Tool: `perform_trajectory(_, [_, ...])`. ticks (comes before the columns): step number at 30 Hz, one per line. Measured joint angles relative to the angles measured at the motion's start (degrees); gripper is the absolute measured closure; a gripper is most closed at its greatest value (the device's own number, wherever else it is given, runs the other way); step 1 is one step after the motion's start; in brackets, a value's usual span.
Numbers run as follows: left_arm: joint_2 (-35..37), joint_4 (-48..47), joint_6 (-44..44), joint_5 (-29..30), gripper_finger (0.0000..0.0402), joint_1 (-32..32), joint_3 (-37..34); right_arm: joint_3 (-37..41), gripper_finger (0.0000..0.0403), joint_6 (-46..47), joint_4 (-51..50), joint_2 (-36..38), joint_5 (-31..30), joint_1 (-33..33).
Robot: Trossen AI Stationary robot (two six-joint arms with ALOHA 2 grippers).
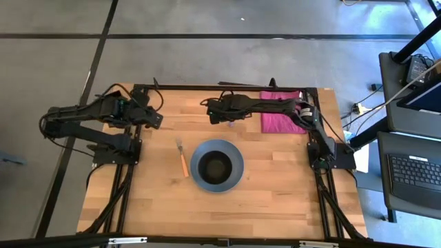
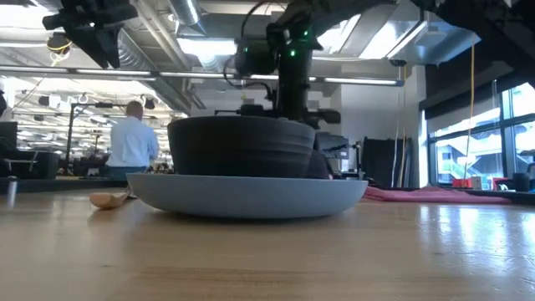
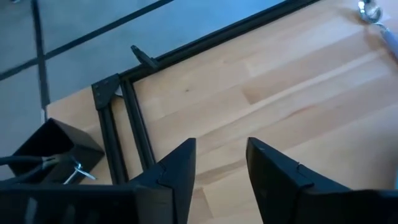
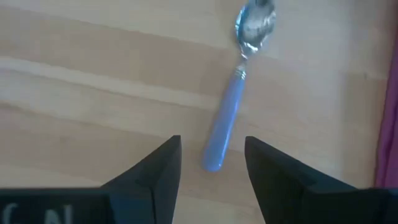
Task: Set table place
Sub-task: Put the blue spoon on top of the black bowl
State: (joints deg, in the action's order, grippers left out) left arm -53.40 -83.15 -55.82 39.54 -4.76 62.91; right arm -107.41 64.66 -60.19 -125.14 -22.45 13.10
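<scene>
A grey-blue plate (image 1: 236, 176) lies mid-table with a black bowl (image 1: 216, 166) standing in it; both show in the low view, plate (image 2: 251, 194) and bowl (image 2: 242, 147). An orange-handled fork (image 1: 182, 160) lies flat on the table just left of the plate. A blue-handled spoon (image 4: 224, 124) lies flat on the wood beyond the plate. My right gripper (image 4: 211, 168) is open above the table, its fingers well above the spoon's handle end without touching it. My left gripper (image 3: 221, 168) is open and empty over the far left part of the table.
A pink cloth (image 1: 281, 114) lies at the far right of the table, under my right arm, and also shows in the low view (image 2: 435, 194). The black frame (image 3: 130, 118) edges the table. A person (image 2: 134, 142) stands in the room far behind.
</scene>
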Motion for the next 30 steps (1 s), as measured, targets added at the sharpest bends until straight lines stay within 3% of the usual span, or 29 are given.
perform_trajectory(6, [2.22,0.0,1.69,-0.5,0.0266,-1.18,-0.02,-0.01,0.0224,5.62,-3.44,-1.71,-0.04,0.56])
perform_trajectory(17, [2.7,0.0,4.03,-1.55,0.0266,-2.47,-0.02,-0.02,0.0224,9.84,-0.36,-2.31,-3.4,3.73])
perform_trajectory(30, [2.7,0.0,4.01,-1.55,0.0266,-2.47,-0.01,-0.01,0.0224,9.05,2.93,-8.77,-2.0,4.04])
